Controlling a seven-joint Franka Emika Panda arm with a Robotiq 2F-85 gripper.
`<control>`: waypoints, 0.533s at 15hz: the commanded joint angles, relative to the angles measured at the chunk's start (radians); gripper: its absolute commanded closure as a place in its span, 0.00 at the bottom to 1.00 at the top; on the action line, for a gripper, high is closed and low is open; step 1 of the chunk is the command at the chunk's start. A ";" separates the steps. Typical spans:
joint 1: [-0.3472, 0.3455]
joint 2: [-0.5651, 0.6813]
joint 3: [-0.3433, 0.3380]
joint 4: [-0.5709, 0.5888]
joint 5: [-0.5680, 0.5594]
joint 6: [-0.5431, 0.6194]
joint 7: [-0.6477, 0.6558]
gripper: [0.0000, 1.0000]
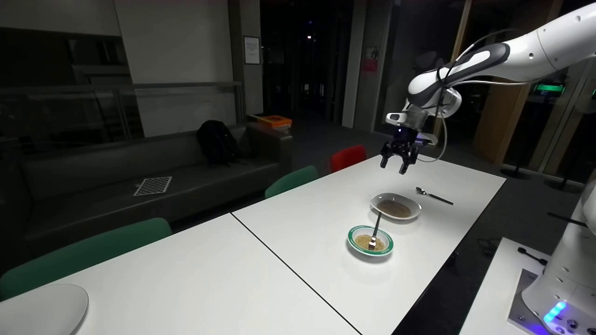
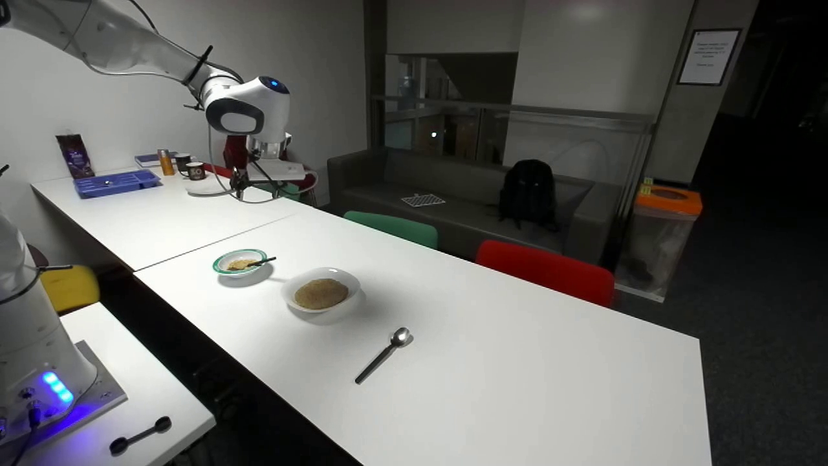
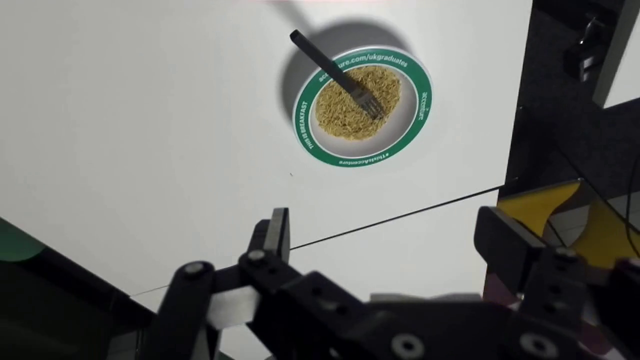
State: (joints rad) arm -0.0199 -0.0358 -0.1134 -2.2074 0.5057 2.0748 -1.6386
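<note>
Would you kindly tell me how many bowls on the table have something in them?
2: the green-rimmed bowl with the fork, and the white bowl between it and the spoon.

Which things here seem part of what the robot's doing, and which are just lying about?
Likely in play (the open gripper holds nothing):
- green-rimmed bowl of rice-like grain
- black-handled fork resting in it
- white oval bowl
- dark-handled spoon

Just lying about, apparently:
- black backpack
- blue cutlery tray
- dark mug
- orange-topped bin

Hand (image 3: 384, 217) aloft, jaws wide apart
</note>
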 commanded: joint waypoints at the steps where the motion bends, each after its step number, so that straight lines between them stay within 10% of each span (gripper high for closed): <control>1: -0.039 -0.045 -0.016 -0.044 0.130 -0.010 -0.133 0.00; 8: -0.059 -0.012 -0.022 -0.060 0.148 0.016 -0.272 0.00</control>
State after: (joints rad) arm -0.0678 -0.0412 -0.1419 -2.2539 0.6349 2.0754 -1.8627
